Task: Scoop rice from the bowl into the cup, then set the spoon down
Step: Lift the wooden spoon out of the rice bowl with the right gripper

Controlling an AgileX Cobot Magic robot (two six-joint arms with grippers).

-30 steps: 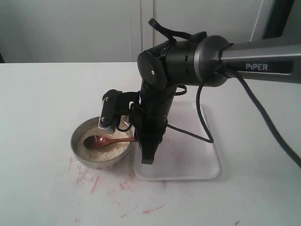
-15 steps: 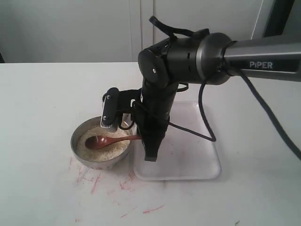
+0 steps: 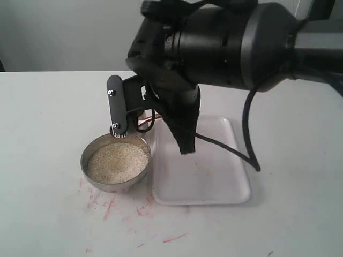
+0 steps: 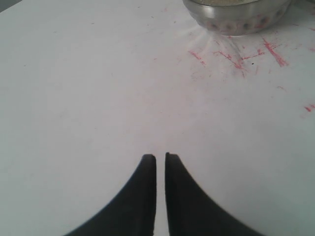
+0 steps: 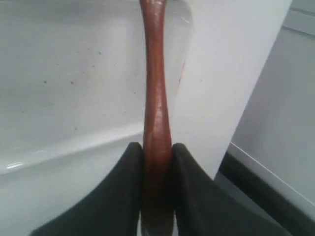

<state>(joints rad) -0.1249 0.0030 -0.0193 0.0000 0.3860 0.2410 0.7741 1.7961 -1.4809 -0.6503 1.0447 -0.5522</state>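
- While the right claw (image 5: 157, 147) pinches the slim handle of the dark reddish-brown wooden spoon (image 5: 155, 73) between its two black fingers, the handle runs straight out from the tips and its far end leaves the right wrist view, so the scoop cannot be seen.
- Behind the handle in that view lies the shallow white plastic tray (image 5: 74, 73), with the white bench (image 5: 231, 73) beside it.
- In the exterior view the bulky black right arm (image 3: 225, 43) hangs high and close to the camera, above the tray's far-left part and the bowl's back edge; it hides the spoon there.
- The wide round shiny steel bowl (image 3: 115, 184) stands on the bench just left of the tray, filled almost to the rim with small off-white rice grains (image 3: 118, 160) in a level heap.
- Smeared red marks (image 3: 107, 206) streak the bench in front of the bowl.
- The left claw (image 4: 160, 157) has its black fingers drawn almost together, only a thin slit between them, and grips nothing; bare bench lies beneath it.
- In the left wrist view, the bowl's steel wall (image 4: 236, 19) sits well apart from those fingertips, with the red marks between.
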